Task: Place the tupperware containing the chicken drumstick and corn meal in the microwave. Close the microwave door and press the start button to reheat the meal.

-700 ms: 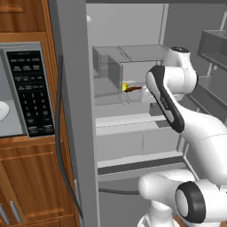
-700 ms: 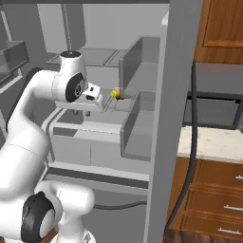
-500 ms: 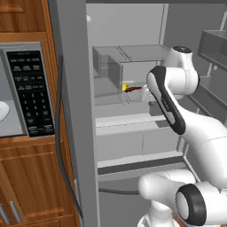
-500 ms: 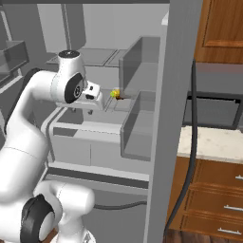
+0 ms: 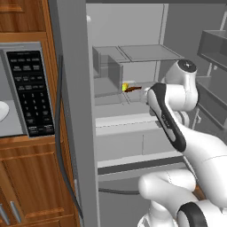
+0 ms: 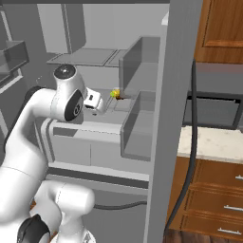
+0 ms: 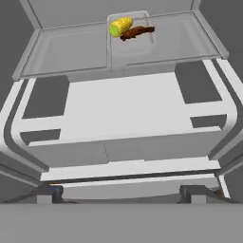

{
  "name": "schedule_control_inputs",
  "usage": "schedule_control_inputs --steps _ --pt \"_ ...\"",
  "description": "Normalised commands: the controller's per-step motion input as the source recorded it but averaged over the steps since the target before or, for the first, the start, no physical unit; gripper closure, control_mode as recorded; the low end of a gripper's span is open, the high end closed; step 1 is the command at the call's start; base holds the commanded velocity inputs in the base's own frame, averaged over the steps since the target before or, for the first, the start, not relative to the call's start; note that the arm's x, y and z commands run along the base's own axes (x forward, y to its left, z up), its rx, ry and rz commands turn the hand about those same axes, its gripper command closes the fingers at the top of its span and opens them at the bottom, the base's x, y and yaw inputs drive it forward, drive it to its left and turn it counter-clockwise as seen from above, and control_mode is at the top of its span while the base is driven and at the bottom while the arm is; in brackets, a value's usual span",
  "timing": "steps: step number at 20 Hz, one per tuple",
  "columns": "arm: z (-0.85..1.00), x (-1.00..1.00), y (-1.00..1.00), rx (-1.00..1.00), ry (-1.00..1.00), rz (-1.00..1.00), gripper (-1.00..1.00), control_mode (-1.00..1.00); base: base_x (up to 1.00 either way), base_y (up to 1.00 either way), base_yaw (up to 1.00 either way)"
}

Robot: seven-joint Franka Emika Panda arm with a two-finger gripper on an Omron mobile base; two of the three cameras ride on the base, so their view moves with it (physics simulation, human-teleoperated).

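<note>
End effector (image 7: 121,190) jaws wide, nothing held, tips at bottom of hand view. Tupperware (image 7: 131,40) sits top centre on the fridge shelf (image 7: 66,47), corn (image 7: 120,26) left, chicken drumstick (image 7: 137,32) right, touching. Bare shelf on both sides of the tray; white drawer top (image 7: 128,109) lies between it and the tips. Microwave (image 5: 26,88) at left edge of left base view, beyond the fridge wall (image 5: 75,111).

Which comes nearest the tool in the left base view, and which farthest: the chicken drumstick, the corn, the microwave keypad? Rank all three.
From the tool:
1. Chicken drumstick, just left of it in the fridge.
2. Corn, left of the drumstick.
3. Microwave keypad, far left.
</note>
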Motion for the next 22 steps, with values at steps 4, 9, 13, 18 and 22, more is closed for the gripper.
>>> schedule_control_inputs --steps 4,9,13,18,22 --pt "0.0 0.29 -0.13 0.19 -0.21 -0.15 -1.0 -1.0 0.0 0.0 0.0" --pt "-0.06 0.46 -0.01 0.12 -0.09 -0.15 -1.0 -1.0 0.0 0.0 0.0" --pt "-0.09 0.57 0.0 0.12 0.0 -0.08 -1.0 -1.0 0.0 0.0 0.0" --pt "-0.09 0.57 0.0 0.1 0.0 -0.05 -1.0 -1.0 0.0 0.0 0.0" --pt "-0.14 0.42 -0.09 0.07 0.02 -0.03 -1.0 -1.0 0.0 0.0 0.0"
